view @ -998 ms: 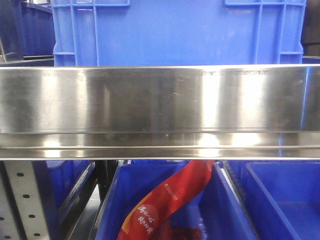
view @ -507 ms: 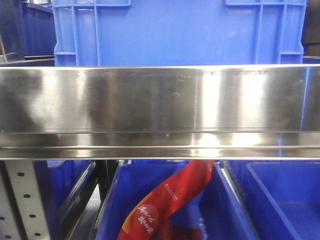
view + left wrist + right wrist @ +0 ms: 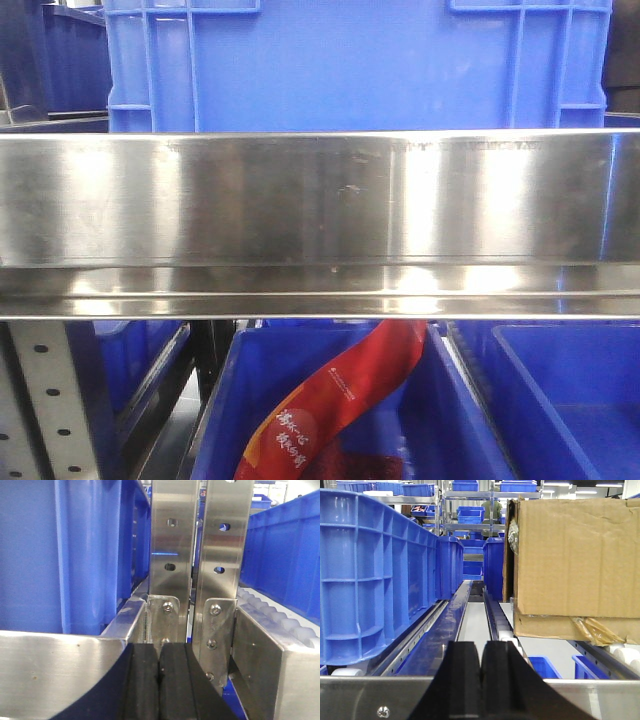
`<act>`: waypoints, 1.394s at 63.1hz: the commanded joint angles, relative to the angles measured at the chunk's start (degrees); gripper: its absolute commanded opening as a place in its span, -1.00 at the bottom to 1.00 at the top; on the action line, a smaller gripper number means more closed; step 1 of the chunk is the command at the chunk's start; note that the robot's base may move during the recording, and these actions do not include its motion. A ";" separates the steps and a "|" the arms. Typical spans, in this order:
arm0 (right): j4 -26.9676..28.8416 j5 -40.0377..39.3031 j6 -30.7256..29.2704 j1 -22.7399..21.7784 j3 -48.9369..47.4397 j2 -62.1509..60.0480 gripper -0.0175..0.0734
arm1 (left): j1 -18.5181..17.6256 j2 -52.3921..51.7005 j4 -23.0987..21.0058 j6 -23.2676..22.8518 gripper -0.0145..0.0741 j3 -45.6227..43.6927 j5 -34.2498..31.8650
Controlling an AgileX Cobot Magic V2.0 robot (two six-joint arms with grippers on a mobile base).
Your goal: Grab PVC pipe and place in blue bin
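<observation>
No PVC pipe shows in any view. A large blue bin [image 3: 350, 60] stands on the upper shelf behind the steel rail [image 3: 320, 220]. Below the rail sits another blue bin [image 3: 230, 390] holding a red ribbon [image 3: 340, 400] with print on it. My left gripper [image 3: 159, 652] is shut with nothing between its black pads, level with a steel shelf edge and facing two perforated uprights [image 3: 200, 565]. My right gripper [image 3: 481, 650] is shut and empty too, pointing down a lane between a blue bin [image 3: 370, 575] and a cardboard box [image 3: 575, 555].
A third blue bin [image 3: 570, 400] sits at the lower right of the front view. Blue bins [image 3: 65, 555] flank the left wrist view on both sides. Roller tracks [image 3: 495, 615] run along the shelf, and more racks with blue bins [image 3: 470, 515] stand far behind.
Only the reflections on the steel rail shift; a dark patch at its left half a second ago has gone. Nothing else moves.
</observation>
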 commanded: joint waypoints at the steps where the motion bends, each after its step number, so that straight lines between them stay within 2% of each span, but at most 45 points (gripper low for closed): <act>1: 0.15 -0.55 0.03 -0.16 0.15 -0.16 -0.97 | -0.87 -0.34 -0.21 0.98 -0.92 -0.02 -1.43; 15: 0.15 -0.55 0.03 -0.16 0.15 -0.16 -0.97 | -3.41 -0.34 1.98 0.98 -0.92 -0.02 -3.73; 24: 0.15 -0.55 0.03 -0.16 0.15 -0.16 -0.97 | -7.27 -0.34 1.98 0.98 -0.92 -0.02 -3.83; 27: 0.15 -0.55 0.03 -0.16 0.15 -0.16 -0.97 | -8.33 -0.34 3.38 0.44 -0.92 -0.02 -3.83; 31: 0.15 -0.55 0.03 -0.16 0.15 -0.16 -0.97 | -9.01 -0.34 7.37 -1.89 -0.92 -0.02 -3.83; 35: 0.15 -0.55 0.03 -0.16 0.15 -0.16 -0.97 | -8.87 -0.34 8.68 -4.56 -0.92 -0.02 -3.83; 49: 0.15 -0.55 0.03 -0.16 0.15 -0.16 -0.97 | -5.96 -0.34 7.88 -4.71 -0.92 -0.02 -3.94; 88: 0.15 -0.55 0.03 -0.16 0.15 -0.16 -0.97 | -5.96 -0.34 7.88 -4.71 -0.92 -0.02 -3.94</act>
